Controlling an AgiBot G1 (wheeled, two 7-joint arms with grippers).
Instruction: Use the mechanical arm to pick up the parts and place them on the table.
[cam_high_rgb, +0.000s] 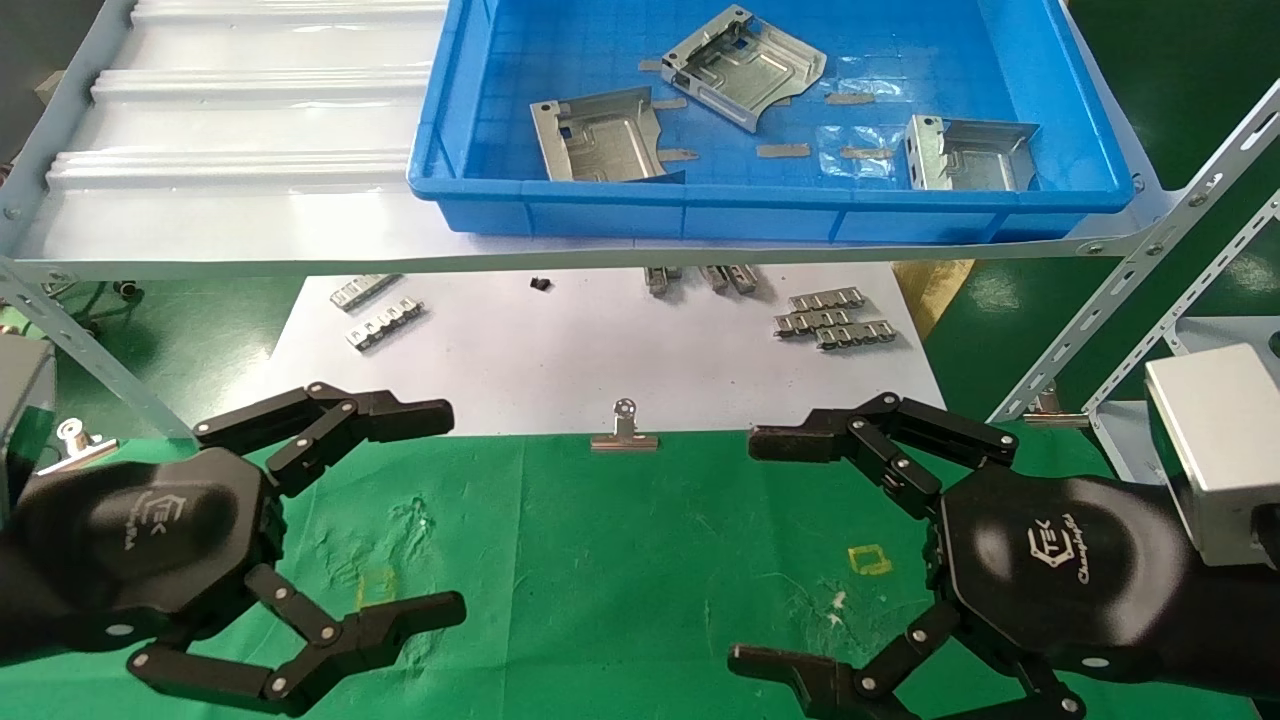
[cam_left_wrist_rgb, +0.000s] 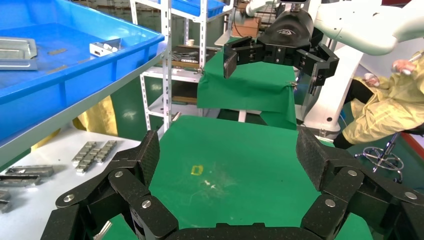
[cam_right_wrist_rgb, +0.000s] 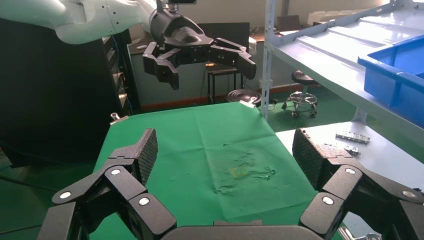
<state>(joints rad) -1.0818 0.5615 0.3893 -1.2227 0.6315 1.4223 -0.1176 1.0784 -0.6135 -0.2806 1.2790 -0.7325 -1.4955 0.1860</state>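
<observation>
Left gripper (cam_high_rgb: 445, 515) and right gripper (cam_high_rgb: 745, 548) both hover over the green surface (cam_high_rgb: 620, 560), fingers spread wide, holding nothing. Three parts (cam_high_rgb: 605, 135) sit in the blue bin (cam_high_rgb: 780, 210) on the shelf (cam_high_rgb: 240, 110) beyond. Ridged strips (cam_high_rgb: 835, 320) lie on the white sheet (cam_high_rgb: 600, 350) below.

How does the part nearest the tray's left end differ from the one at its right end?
The left part lies mostly flat, showing its embossed channels; the right part looks smaller and stands more upright against the blue tray's front wall. Both are silver-grey stamped metal, untouched, while the left gripper and right gripper hover open over the green table.
</observation>
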